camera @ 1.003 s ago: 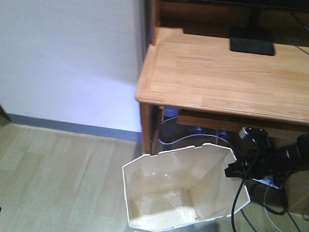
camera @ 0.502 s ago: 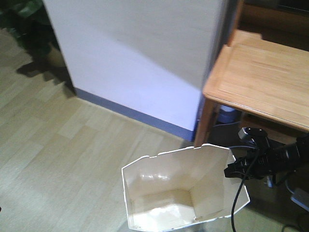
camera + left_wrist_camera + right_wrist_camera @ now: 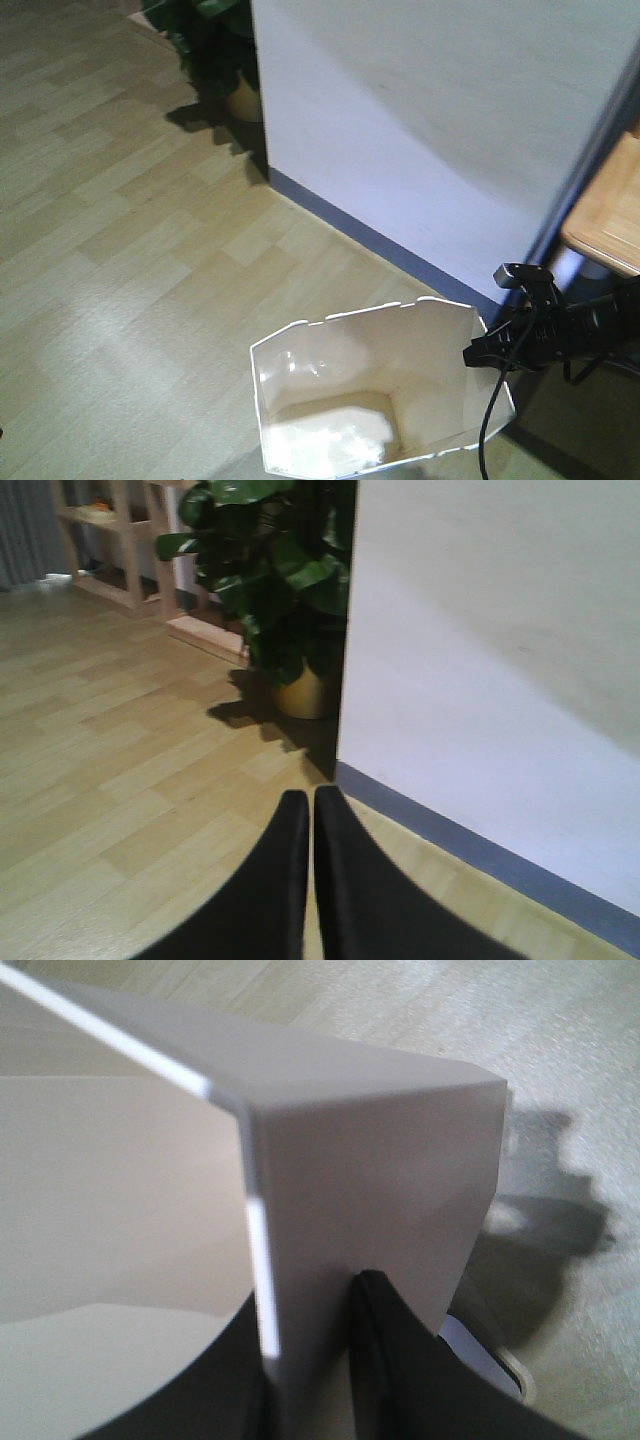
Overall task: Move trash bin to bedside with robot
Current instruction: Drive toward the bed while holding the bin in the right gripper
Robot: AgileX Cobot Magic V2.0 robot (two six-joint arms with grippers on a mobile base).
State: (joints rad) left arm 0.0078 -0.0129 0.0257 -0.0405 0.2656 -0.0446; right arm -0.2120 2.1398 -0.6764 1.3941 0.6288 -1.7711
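Note:
The white trash bin [image 3: 345,352] sits at the bottom middle of the front view, its cream interior showing nothing inside. My right gripper [image 3: 472,354] comes in from the right on a slim black arm [image 3: 590,325] and is shut on the bin's right wall. In the right wrist view that thin wall [image 3: 370,1160] stands pinched between the two black fingers [image 3: 400,1360] of the right gripper [image 3: 310,1295]. My left gripper [image 3: 305,796] hangs shut over the wooden floor with nothing in it. The bedside is out of view.
A white wall [image 3: 450,130] with a blue-grey baseboard [image 3: 380,245] runs diagonally behind the bin. A potted plant [image 3: 215,40] stands at its far corner, beside a wooden shelf [image 3: 120,540]. A desk corner [image 3: 610,220] shows at the right edge. Wooden floor [image 3: 120,220] lies to the left.
The view has swung left: the desk slid off to the right edge and the wall corner and plant came into sight. Bin and right gripper keep their place in frame.

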